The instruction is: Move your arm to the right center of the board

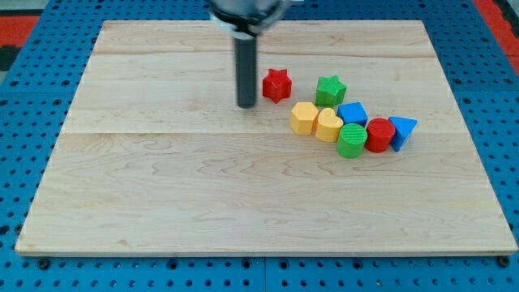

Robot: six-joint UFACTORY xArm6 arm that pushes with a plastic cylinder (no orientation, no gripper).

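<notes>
My tip (246, 105) rests on the wooden board (162, 186), above the board's middle and a little left of centre. A red star block (276, 84) lies just to the tip's right, apart from it. Further right is a green star block (331, 89). Below these sits a tight cluster: a yellow hexagon block (304, 118), a yellow heart block (328, 125), a blue block (353, 113), a green cylinder block (352, 140), a red cylinder block (379, 135) and a blue triangle block (402, 130).
The board lies on a blue pegboard table (24, 146). The arm's dark body (243, 10) hangs over the board's top edge. Red strips show at the view's top corners (20, 24).
</notes>
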